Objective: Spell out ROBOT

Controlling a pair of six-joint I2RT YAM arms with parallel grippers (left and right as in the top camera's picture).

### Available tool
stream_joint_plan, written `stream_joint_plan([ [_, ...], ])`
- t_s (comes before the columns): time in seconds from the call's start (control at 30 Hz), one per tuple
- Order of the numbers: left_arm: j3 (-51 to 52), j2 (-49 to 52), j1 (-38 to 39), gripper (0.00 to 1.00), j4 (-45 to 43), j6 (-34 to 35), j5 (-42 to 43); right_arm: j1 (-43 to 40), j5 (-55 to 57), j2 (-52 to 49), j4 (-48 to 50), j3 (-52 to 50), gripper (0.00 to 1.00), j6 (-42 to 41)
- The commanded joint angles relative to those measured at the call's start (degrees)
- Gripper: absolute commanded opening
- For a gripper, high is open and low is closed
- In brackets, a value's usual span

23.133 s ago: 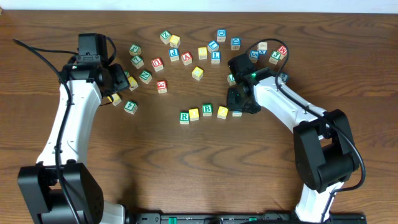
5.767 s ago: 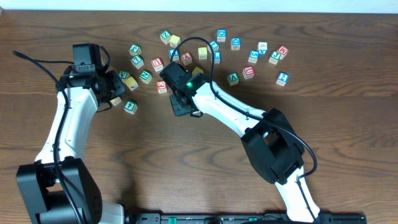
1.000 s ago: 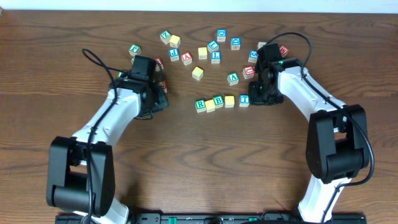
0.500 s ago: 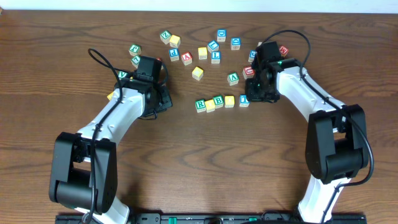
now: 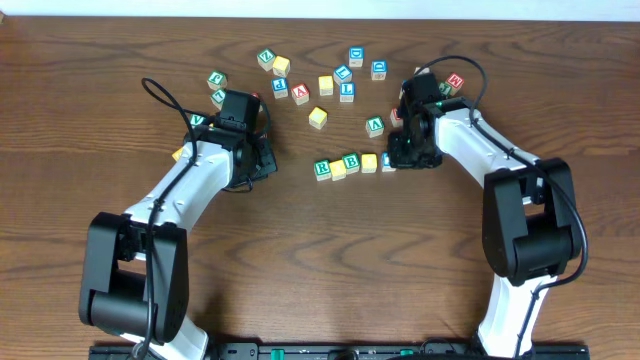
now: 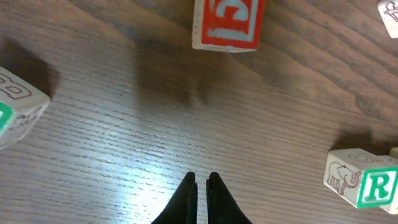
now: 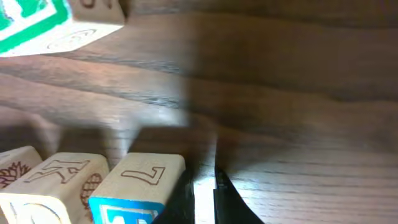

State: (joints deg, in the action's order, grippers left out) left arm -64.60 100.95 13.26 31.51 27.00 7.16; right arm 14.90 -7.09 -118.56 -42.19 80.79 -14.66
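Observation:
A row of letter cubes lies mid-table: green R (image 5: pixel 322 169), a yellow cube (image 5: pixel 337 170), green B (image 5: pixel 351 162), a second yellow cube (image 5: pixel 369 162), then the blue T cube (image 5: pixel 387 162), half hidden under my right gripper (image 5: pixel 396 159). In the right wrist view that gripper (image 7: pixel 203 186) is shut and empty, its left finger against the side of the blue cube (image 7: pixel 140 186). To the left of the row my left gripper (image 5: pixel 265 167) is shut and empty, low over bare wood (image 6: pixel 202 180), with the R cube (image 6: pixel 367 183) off to its right.
Loose cubes are scattered along the back (image 5: pixel 300 93), with a green one (image 5: pixel 375 126) and a red one (image 5: pixel 397 115) close to my right arm. A red cube (image 6: pixel 227 22) lies ahead of the left gripper and another cube (image 6: pixel 15 106) to its left.
My right gripper has slid left and pressed the blue T cube up to the yellow cube at the row's end. The left arm moved right and came down, then stayed still.

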Motion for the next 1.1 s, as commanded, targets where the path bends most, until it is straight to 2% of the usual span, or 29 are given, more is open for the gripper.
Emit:
stream_joint_plan([
  [0.0,0.5,0.6,1.3,0.08,0.1,-0.6,-0.3,1.6,-1.7,-0.5,0.7,0.0,0.07,-1.2],
  [0.33,0.5,2.2,3.1,0.08,-0.8,-1.1,-0.3,3.2,-1.6,-0.5,1.3,0.0,0.08,-0.6],
  [0.63,0.5,2.2,3.1,0.08,-1.4,-4.5,-0.4,5.1,-1.6,-0.5,0.8,0.0,0.08,2.7],
  [1.07,0.5,2.2,3.1,0.08,-3.4,-9.4,-3.8,6.9,0.7,-0.5,-2.0,0.0,0.08,2.7],
])
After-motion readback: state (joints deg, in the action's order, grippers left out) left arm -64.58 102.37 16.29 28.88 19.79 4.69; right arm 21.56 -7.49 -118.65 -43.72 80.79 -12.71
